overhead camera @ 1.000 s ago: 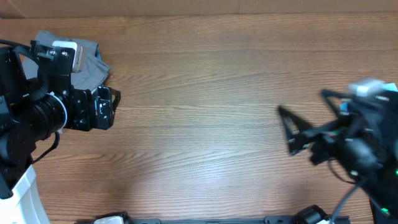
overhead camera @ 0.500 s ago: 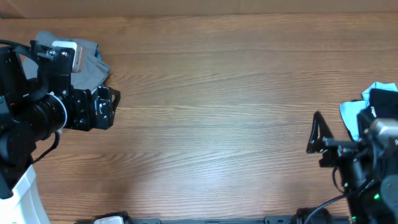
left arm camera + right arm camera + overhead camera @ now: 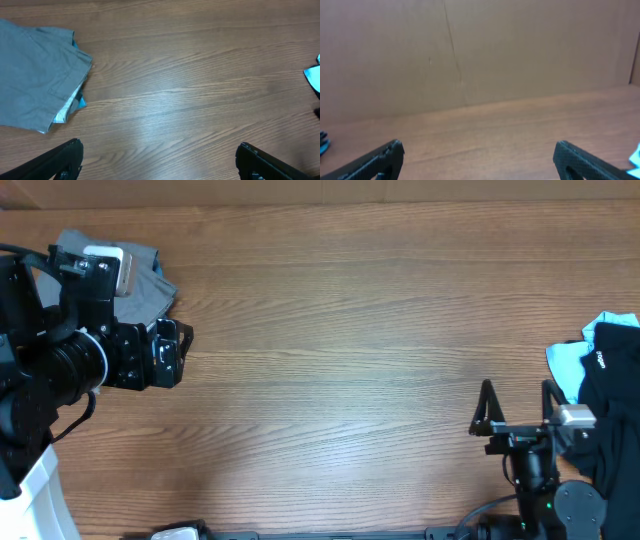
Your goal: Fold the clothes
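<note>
Grey shorts (image 3: 35,75) lie flat at the far left corner of the wooden counter (image 3: 330,330), with a light blue striped edge (image 3: 67,107) peeking from under them. The left gripper (image 3: 172,352) hovers high above the counter, fingers spread wide and holding nothing. Well apart, the right gripper (image 3: 516,395) is likewise spread and empty, near a heap of light blue and black garments (image 3: 605,380) at the right edge.

left arm (image 3: 75,360): black housings, ribbed round joint, thin black cable (image 3: 12,249), white base (image 3: 45,492), pale silver block (image 3: 105,268) | left hand (image 3: 159,147): matte black tapered fingers (image 3: 62,160) | right arm (image 3: 565,502): black, small silver block (image 3: 576,416), tiny green light (image 3: 548,504), black cable (image 3: 495,512) | right hand (image 3: 517,408): slim black triangular fingers (image 3: 487,408)
</note>
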{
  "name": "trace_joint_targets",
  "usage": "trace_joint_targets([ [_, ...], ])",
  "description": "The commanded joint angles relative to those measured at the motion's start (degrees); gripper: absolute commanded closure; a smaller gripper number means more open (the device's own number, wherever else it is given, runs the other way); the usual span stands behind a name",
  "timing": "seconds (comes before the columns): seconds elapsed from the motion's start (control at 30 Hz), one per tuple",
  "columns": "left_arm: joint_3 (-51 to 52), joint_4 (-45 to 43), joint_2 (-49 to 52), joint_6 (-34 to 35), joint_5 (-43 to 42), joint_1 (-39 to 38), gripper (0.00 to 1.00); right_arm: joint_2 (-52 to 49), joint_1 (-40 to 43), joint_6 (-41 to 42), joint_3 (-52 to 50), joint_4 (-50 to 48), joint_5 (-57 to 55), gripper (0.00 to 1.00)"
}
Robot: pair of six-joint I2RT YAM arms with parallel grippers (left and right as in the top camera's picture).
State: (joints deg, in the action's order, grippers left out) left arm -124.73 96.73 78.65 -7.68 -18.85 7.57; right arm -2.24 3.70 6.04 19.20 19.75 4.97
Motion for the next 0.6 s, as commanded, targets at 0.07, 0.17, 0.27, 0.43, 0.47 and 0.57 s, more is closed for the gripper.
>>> trace_joint_targets([
  [0.07,0.15,0.07,0.09,0.42,-0.02,-0.11,0.00,2.08,0.22,0.15,-6.73,-3.54,1.68,0.00],
  [0.17,0.15,0.07,0.09,0.42,-0.02,-0.11,0.00,2.08,0.17,0.15,-9.60,-6.27,1.79,0.00],
  [0.27,0.15,0.07,0.09,0.42,-0.02,-0.11,0.00,2.08,0.17,0.15,-12.20,-8.44,1.79,0.00],
  [0.43,0.15,0.07,0.09,0.42,-0.02,-0.11,0.00,2.08,0.17,0.15,-15.96,-10.71,1.79,0.00],
  [0.47,0.15,0.07,0.09,0.42,-0.02,-0.11,0.00,2.08,0.17,0.15,-16.85,-10.82,1.75,0.00],
  [0.57,0.15,0.07,0.09,0.42,-0.02,-0.11,0.00,2.08,0.15,0.13,-17.97,-14.03,2.19,0.00],
])
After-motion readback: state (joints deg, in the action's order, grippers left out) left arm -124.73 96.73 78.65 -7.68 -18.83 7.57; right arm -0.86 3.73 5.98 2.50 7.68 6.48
